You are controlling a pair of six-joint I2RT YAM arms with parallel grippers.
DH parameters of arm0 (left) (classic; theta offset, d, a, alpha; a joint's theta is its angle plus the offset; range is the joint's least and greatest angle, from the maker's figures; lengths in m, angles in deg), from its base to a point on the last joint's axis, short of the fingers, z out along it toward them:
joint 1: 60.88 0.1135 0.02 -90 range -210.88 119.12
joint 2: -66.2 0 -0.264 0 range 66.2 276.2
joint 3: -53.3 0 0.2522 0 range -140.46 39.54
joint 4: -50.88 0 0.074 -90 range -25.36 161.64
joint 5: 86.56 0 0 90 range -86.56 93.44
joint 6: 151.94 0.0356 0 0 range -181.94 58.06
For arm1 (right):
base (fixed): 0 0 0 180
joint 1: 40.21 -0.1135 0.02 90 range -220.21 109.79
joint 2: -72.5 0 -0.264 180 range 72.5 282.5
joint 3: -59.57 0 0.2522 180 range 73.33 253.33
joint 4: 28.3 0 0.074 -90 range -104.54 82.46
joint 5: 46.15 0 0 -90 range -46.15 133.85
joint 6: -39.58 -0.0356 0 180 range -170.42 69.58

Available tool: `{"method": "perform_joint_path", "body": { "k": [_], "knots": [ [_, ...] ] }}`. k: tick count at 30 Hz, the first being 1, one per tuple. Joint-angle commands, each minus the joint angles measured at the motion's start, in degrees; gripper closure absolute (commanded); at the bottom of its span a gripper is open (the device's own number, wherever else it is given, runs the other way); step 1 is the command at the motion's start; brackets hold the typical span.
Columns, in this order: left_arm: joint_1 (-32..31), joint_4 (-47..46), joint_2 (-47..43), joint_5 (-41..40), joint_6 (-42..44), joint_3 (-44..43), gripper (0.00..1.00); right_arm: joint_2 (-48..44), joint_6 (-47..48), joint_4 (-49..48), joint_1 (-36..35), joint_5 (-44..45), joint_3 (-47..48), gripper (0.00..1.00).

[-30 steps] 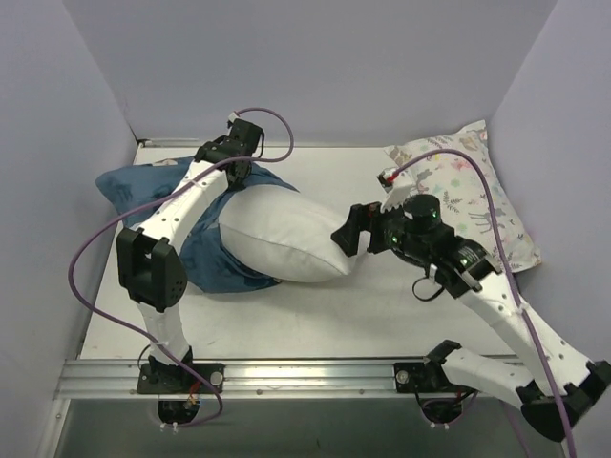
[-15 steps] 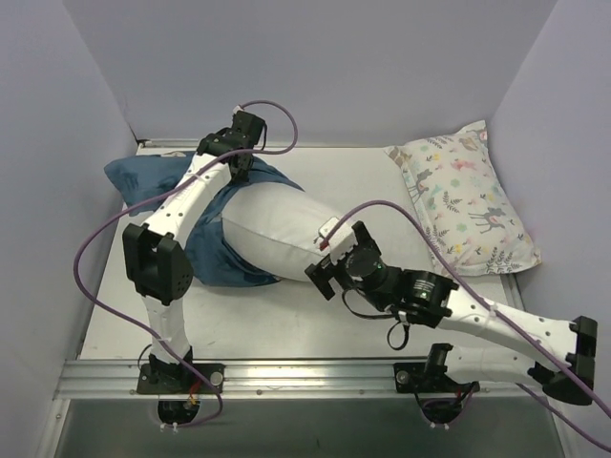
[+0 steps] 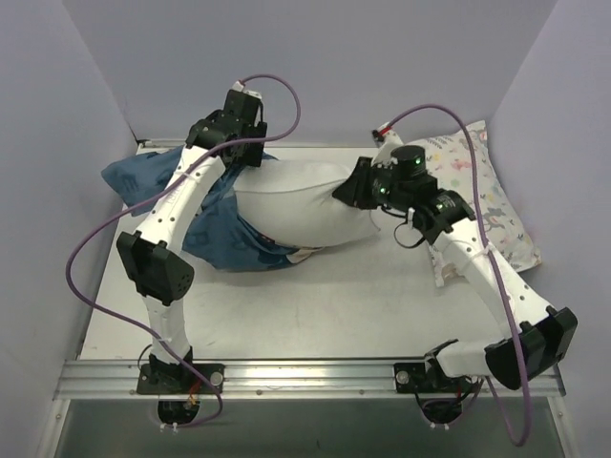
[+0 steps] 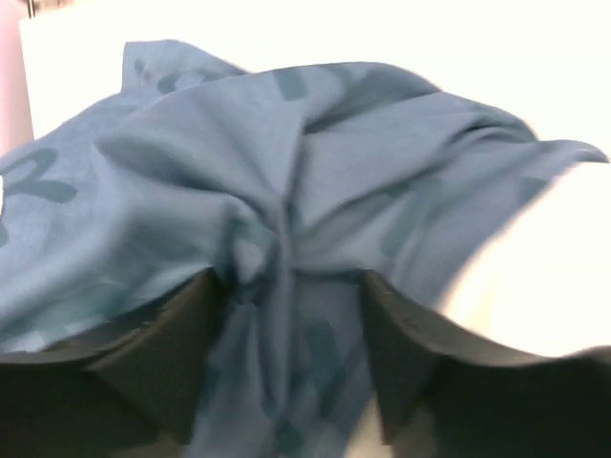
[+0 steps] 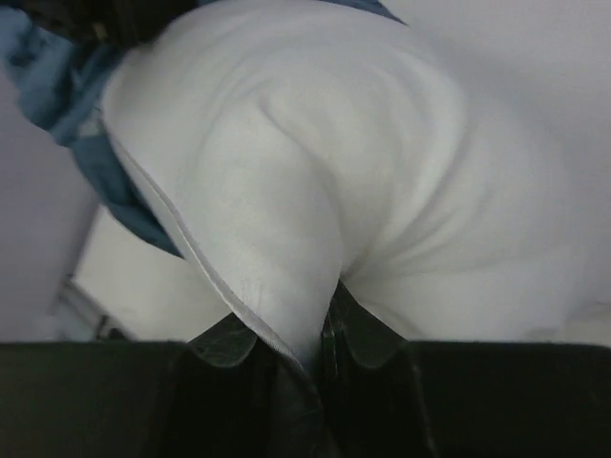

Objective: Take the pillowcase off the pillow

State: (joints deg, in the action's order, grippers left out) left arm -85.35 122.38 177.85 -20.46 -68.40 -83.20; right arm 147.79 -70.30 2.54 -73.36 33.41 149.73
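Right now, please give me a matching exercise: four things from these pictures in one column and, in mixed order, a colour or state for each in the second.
1. pillowcase
2. pillow
3. printed pillow
4. left pincer

a. plain white, pinched by the right pincer
b. dark blue with darker letters
c. open over bunched blue fabric
d. pastel print, held by no pincer

Pairs: 1-b, 2-a, 3-d, 4-c

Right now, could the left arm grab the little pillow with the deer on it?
Probably not: the left pincer is open over the pillowcase, and the white pillow and right arm lie between it and the deer-print pillow.
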Motion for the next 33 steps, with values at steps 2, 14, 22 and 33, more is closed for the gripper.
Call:
{"method": "perform_joint_path", "body": {
  "k": [2, 14, 22, 33],
  "knots": [
    [-1.28, 0.8, -5.82, 2.46, -0.31, -8.03, 0.21, 1.35, -37.78, -27.5, 9.58, -41.64, -1.33, 1.0],
    [-3.57, -3.85, -21.19, -0.78, -5.31, -3.15, 0.12, 13.04, -77.53, -68.26, 21.19, -37.73, -16.28, 1.0],
    [-4.36, -22.75, -40.64, -5.72, -15.77, 39.72, 0.02, 12.96, -61.01, -47.26, 24.62, -32.99, -16.81, 1.0],
    [-0.06, -46.3, -28.26, 5.88, -20.0, 54.27, 0.03, 15.68, -27.52, -12.79, 24.44, -21.39, -8.64, 1.0]
  ]
}}
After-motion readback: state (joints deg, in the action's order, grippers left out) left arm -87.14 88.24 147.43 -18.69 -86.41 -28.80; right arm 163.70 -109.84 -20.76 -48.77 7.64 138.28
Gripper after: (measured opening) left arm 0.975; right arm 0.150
